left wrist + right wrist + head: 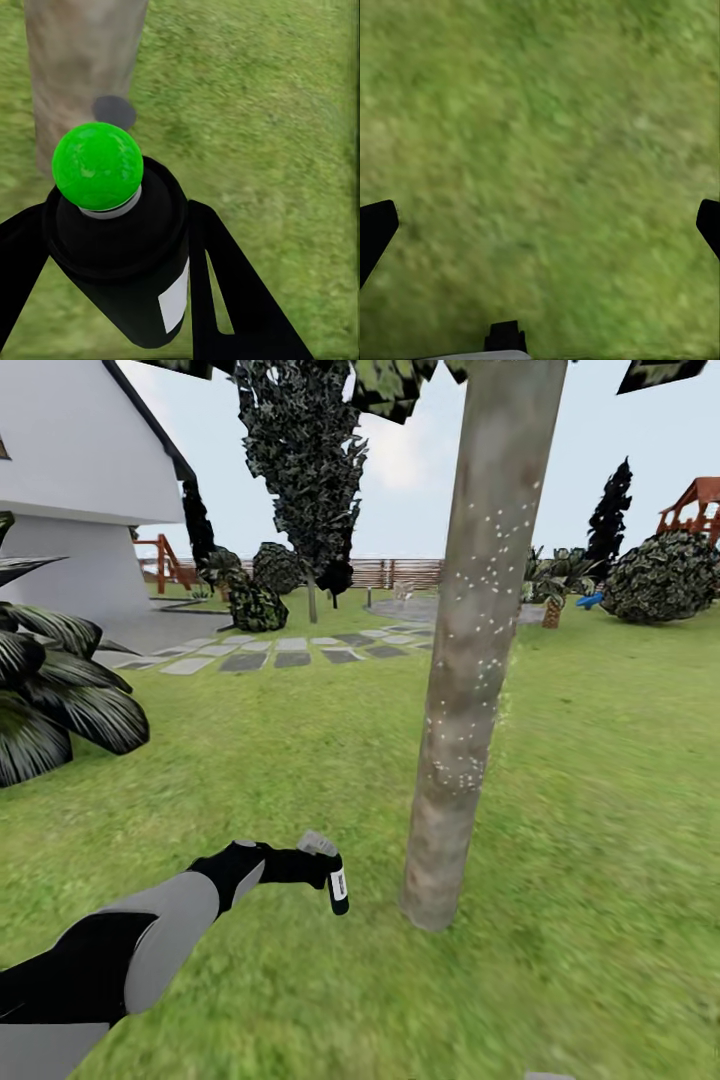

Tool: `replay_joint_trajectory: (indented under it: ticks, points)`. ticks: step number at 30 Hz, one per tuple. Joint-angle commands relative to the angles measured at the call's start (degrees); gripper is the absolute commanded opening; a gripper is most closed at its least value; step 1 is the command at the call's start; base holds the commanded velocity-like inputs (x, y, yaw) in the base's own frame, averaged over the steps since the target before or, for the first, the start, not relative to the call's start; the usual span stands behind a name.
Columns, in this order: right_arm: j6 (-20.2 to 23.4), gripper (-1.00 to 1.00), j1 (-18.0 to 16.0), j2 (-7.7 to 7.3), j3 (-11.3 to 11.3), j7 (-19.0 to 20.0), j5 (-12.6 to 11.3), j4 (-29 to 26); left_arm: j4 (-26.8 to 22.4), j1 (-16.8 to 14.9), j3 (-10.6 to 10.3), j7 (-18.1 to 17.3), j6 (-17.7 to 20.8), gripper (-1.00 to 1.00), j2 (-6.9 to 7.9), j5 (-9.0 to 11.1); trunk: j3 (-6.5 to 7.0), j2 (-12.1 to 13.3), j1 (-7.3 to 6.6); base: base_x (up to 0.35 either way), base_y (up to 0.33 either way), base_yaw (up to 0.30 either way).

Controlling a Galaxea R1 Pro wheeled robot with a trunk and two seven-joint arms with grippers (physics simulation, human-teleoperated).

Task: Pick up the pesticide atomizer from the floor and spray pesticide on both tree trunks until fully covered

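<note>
A pale mottled tree trunk [470, 660] rises from the lawn just right of centre, leaning slightly, with small white specks scattered over its middle part. My left gripper [322, 867] is shut on the pesticide atomizer [337, 882], a dark bottle with a white label, held low to the left of the trunk's base. In the left wrist view the atomizer [124, 255] sits between both black fingers [225, 292], its green dot facing the camera, with the tree trunk [79, 67] beyond it. My right gripper [542, 229] hangs open over bare grass.
A palm-like plant with striped leaves [50, 700] stands at the left. Grey stone paving [290, 650] and a white house [70, 480] lie behind it. A dark conifer [300, 470], round bushes [665, 575] and the slat fence [400, 572] are farther back.
</note>
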Motion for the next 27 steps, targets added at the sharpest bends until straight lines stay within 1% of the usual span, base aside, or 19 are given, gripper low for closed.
replay_joint_trajectory:
  ticks: [1, 19, 24, 27]
  points:
    - [-0.42, 1.00, -0.13, 0.07, 0.50, -0.01, -0.58, 0.27, -0.12, -0.01, 0.16, -0.24, 0.36, -1.00, 0.02, -0.01, -0.08, -0.07, 0.01, 0.000, 0.344, -0.299]
    - [-0.42, 1.00, -0.13, 0.15, 0.50, 0.01, -0.58, 0.31, -0.12, 0.00, 0.16, -0.24, 0.36, -1.00, 0.02, -0.01, -0.08, -0.07, 0.01, 0.000, 0.348, -0.300]
    - [-0.42, 1.00, -0.13, 0.43, 0.50, 0.01, -0.58, 0.30, -0.12, -0.01, 0.16, -0.24, 0.43, -1.00, 0.02, -0.01, -0.08, -0.07, 0.01, 0.000, 0.350, -0.297]
    - [-0.42, 1.00, -0.13, 0.48, 0.50, 0.00, -0.58, 0.29, -0.12, 0.00, 0.16, -0.24, 0.45, -1.00, 0.02, -0.01, -0.08, -0.07, 0.01, 0.000, 0.350, -0.175]
